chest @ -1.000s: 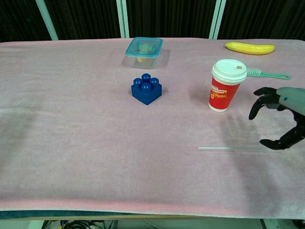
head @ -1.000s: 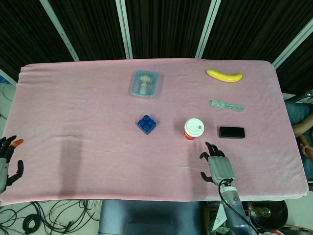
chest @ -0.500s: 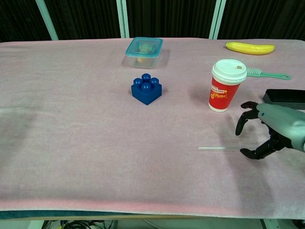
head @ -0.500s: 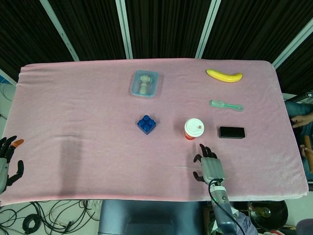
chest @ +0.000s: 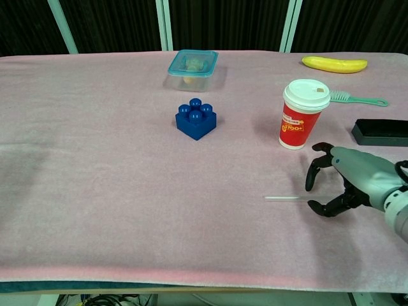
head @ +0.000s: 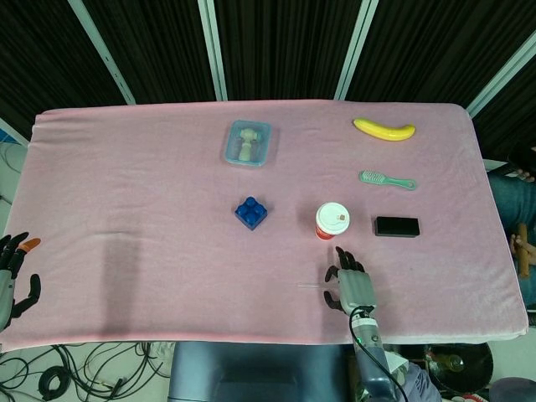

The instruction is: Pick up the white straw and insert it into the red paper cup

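The white straw lies flat on the pink cloth near the front edge; in the head view it shows as a faint line. The red paper cup with a white lid stands upright behind it, also seen in the head view. My right hand hovers over the straw's right end with its fingers spread and nothing in them; a lower fingertip is still a little above that end. The head view shows the same hand just in front of the cup. My left hand hangs off the table's left front corner, fingers apart, empty.
A blue toy brick sits left of the cup. A clear lidded box stands at the back. To the right lie a black case, a green brush and a banana.
My right hand has moved left along the front of the table, from right of the straw to over its right end. The straw and cup have not moved.
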You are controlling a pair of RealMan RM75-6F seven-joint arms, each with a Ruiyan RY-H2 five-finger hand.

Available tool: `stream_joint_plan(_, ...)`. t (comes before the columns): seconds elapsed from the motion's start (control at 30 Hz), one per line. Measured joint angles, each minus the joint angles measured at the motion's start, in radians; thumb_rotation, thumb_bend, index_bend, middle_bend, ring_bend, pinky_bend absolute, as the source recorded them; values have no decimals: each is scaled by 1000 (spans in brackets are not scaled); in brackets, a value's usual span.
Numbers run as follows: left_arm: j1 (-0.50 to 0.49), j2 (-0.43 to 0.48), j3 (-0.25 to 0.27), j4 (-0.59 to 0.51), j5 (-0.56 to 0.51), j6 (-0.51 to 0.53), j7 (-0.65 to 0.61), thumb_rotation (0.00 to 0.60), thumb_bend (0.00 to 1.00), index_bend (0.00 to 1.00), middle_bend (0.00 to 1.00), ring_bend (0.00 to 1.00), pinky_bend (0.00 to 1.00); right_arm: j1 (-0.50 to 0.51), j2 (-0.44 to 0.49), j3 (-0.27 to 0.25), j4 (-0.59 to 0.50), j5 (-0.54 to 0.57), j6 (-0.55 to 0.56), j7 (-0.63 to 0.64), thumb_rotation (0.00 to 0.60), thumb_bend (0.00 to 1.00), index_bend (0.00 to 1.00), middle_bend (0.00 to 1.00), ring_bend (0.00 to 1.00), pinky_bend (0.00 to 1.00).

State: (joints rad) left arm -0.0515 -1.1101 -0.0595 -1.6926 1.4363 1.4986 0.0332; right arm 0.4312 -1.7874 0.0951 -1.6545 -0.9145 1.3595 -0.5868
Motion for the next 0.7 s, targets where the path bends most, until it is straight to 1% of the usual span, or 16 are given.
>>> stream_joint_plan(0.33,-1,-1,0,-1,-2,-1,3,600,581,190,91,23,0,1,-26,20,43,-1,-38,13,600,294,539,0,0,154)
stream_joint_plan(0.7,-2,0,0,-1,-3,-5,4,600,580,190,90,23,0,-6,-38,25,60,-9,-59,22,600,299,579,0,0,155)
